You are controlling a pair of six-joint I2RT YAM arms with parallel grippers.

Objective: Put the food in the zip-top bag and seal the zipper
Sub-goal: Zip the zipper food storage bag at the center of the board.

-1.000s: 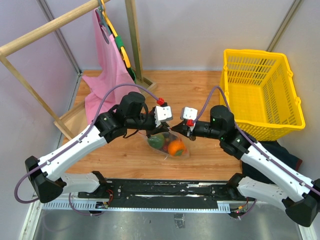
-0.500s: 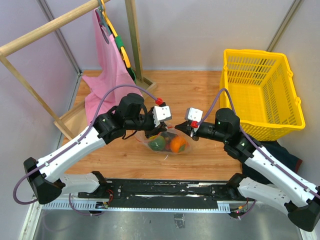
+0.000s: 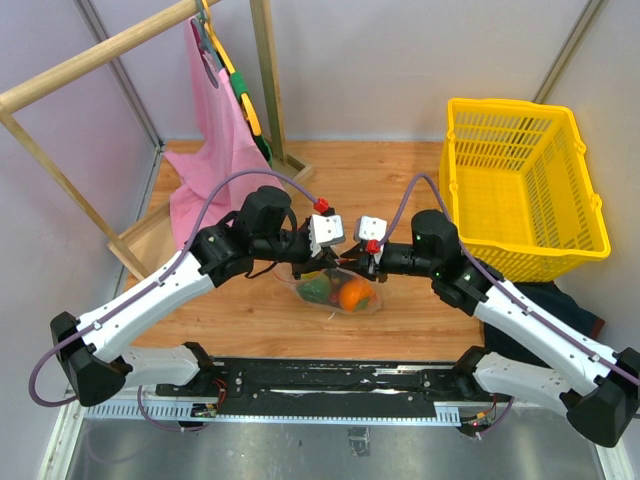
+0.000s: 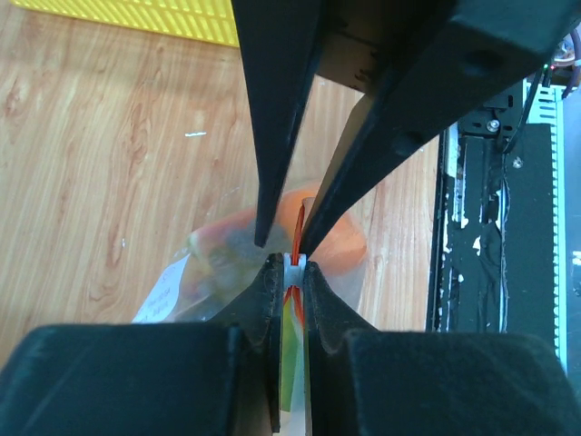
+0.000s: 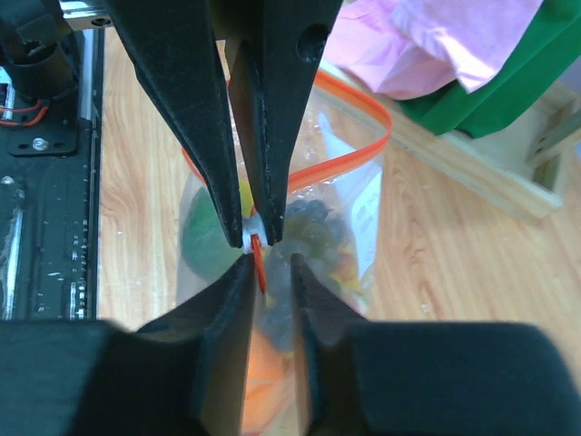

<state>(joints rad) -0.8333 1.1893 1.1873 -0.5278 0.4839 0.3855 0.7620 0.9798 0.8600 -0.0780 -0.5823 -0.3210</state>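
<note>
You're pinching slider [image 4: 293, 264] with left gripper [image 4: 292, 270]; right gripper [image 5: 270, 263] is straddling zipper [image 5: 336, 162], barely parted, gripping nothing. Clamp it before pulling.

Overhead, the left gripper [image 3: 335, 264] and right gripper [image 3: 355, 264] hide the mouth of the zip-top bag [image 3: 340, 302]. From the left wrist, the zipper [image 4: 296, 243] disappears between pinching fingers. Inside the bag, an orange fruit [image 4: 345, 254] and a green fruit [image 4: 292, 363] blur beyond naming. The yellow basket [image 4: 136, 14] beyond the bag is cropped by the top edge.
</note>
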